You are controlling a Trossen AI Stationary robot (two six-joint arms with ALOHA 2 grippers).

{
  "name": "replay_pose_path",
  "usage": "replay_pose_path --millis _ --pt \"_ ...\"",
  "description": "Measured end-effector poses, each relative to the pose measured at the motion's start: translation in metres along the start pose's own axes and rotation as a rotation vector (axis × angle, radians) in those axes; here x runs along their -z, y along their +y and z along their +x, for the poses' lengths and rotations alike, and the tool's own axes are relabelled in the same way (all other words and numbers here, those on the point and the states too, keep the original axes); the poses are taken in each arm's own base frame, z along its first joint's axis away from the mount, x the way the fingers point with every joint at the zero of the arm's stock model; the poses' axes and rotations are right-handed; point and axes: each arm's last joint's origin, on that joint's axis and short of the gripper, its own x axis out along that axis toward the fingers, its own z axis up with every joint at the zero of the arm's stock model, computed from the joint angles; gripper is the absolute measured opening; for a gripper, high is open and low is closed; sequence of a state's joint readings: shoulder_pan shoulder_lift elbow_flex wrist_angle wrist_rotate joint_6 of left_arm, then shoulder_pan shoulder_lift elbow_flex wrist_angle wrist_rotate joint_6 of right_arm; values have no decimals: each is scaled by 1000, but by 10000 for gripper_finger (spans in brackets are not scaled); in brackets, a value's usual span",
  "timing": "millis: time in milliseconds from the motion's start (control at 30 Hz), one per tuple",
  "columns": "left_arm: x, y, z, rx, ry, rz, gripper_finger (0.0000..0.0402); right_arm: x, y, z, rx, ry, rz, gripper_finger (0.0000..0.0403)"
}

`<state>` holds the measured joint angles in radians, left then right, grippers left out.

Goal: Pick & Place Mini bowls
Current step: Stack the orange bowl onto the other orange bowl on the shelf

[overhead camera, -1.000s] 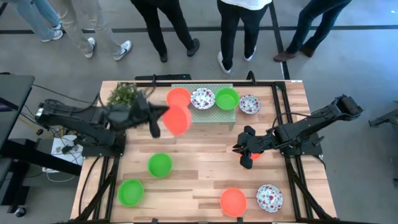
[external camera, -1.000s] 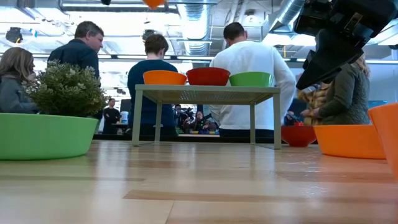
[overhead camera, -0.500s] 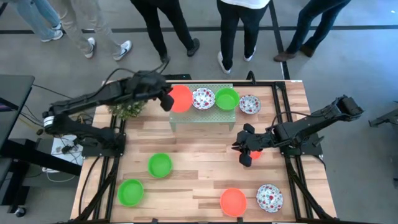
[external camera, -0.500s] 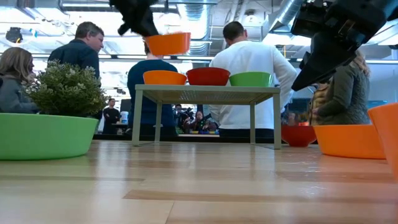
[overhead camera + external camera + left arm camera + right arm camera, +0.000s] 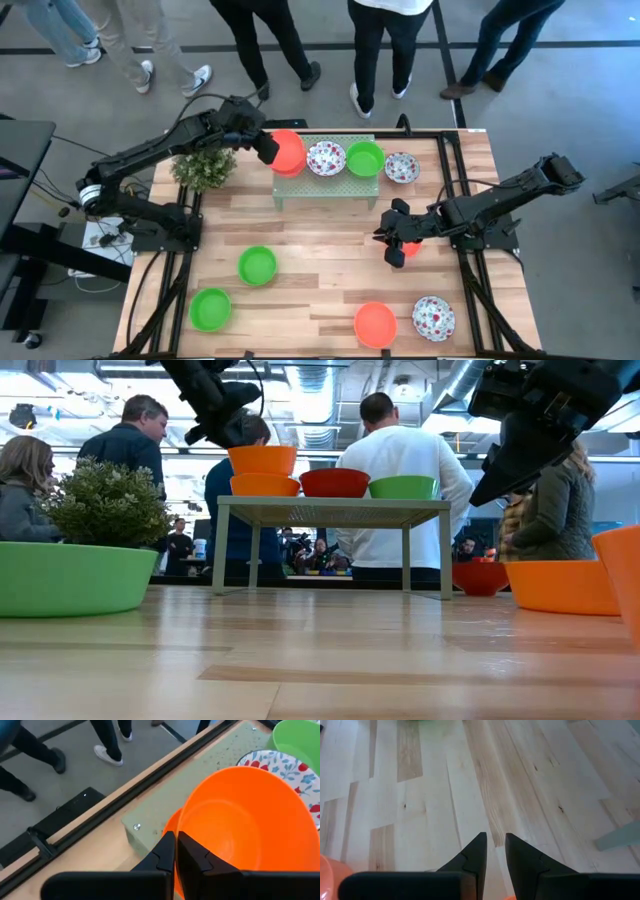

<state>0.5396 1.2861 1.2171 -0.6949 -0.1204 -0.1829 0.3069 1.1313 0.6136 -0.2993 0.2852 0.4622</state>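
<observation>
Lowering orange bowl [image 5: 240, 827], rim pinched by left fingers [image 5: 172, 851], squarely into orange bowl on rack [image 5: 325, 182]; releasing once nested. Right fingers [image 5: 492, 851] near worktop [image 5: 320, 270], nearly pressed together, empty.

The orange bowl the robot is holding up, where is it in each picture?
High view: the held orange bowl is at the rack's left end, in the left gripper.
Low view: upper middle, just over another orange bowl.
Left wrist view: fills the right side.
Right wrist view: not in it.
Shared landmark: the rack.

lower orange bowl [image 5: 170, 827] — mostly hidden | green bowl [image 5: 300, 737] — edge-cropped
</observation>
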Motion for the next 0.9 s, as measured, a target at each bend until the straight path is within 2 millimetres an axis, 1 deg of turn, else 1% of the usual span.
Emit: replay_pose_path --millis 100,333,433,533,733,900 --pt "3 2 1 -9 31 0 9 0 0 0 0 0 0 66" --pt "2 2 1 -8 25 -16 9 0 0 0 0 0 1 66" --pt "3 0 2 19 35 -38 9 0 0 0 0 0 1 66" --pt "4 -2 7 37 53 -38 9 0 0 0 0 0 1 66" --pt "6 -4 26 25 110 -48 9 0 0 0 1 1 0 66" --pt "6 -4 28 23 118 -48 10 0 0 0 1 2 0 66"
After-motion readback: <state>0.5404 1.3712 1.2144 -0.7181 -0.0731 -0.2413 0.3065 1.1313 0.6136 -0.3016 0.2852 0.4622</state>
